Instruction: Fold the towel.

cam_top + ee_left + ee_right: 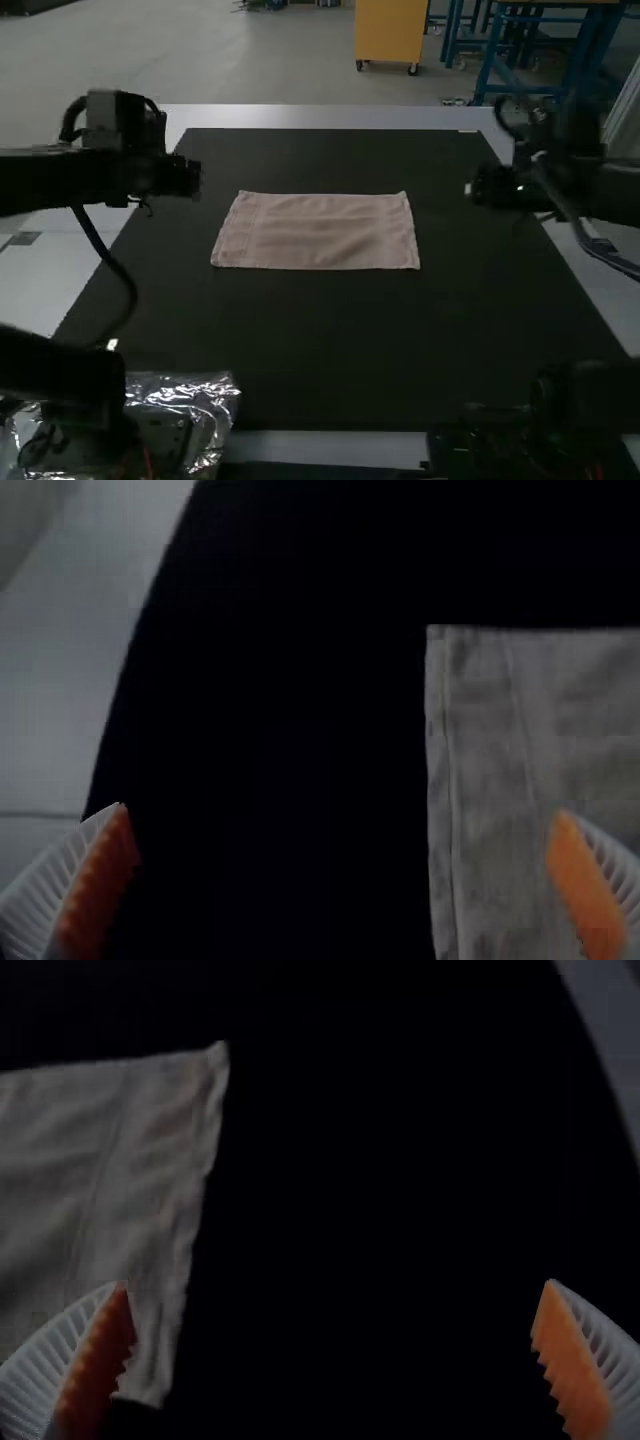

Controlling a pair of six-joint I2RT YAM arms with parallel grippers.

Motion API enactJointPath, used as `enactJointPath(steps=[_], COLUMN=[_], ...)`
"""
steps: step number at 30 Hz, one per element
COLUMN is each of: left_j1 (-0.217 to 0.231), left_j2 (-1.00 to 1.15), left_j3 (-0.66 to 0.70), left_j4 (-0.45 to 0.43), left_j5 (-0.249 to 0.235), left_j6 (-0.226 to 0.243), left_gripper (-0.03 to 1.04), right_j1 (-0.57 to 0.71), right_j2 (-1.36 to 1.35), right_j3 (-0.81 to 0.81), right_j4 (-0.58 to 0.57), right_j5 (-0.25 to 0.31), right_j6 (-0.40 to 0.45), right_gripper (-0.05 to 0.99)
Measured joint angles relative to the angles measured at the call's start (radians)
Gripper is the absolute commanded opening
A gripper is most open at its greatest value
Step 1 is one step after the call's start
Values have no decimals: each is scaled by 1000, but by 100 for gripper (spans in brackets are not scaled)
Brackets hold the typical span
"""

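- Far left you've got the pale tabletop (35, 290), with the left arm (70, 175) reaching in over it.
- Near left there's some shiny, crinkly plastic (212, 405), bunched up by the near left corner of the mat.
- Left claw (182, 178): it's up over the mat's left side, a bit left of the towel. In the left wrist view its white ribbed fingers with orange pads (585, 895) are spread wide, and it's got hold of nothing.
- Black mat (300, 345): big dark thing lying on the table, under the towel and well past it all round.
- Towel (320, 232): pale pinkish, lying flat in the middle of the mat, more toward the far end. It's a wide rectangle, long side running left to right, with soft ripples across it. The left wrist view shows a stitched line just in from one edge. Can't tell if it's one layer or more.
- Right claw (490, 186): over the mat's right side, apart from the towel. Its fingers are wide open too, nothing in them.
- Far right is the right arm (615, 190), kinda hard to make out in the dark.
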Motion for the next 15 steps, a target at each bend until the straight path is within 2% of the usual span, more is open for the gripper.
enactJointPath(steps=[9, 15], left_j1=[0, 0], left_j2=[178, 295], left_j3=[27, 37], left_j4=[75, 171], left_j5=[13, 16], left_j6=[-10, -13], left_gripper=[95, 93], right_j1=[98, 116], right_j2=[171, 293], right_j3=[2, 11], right_j4=[46, 169], right_j5=[-27, -36], right_j6=[51, 75], right_gripper=[91, 91])
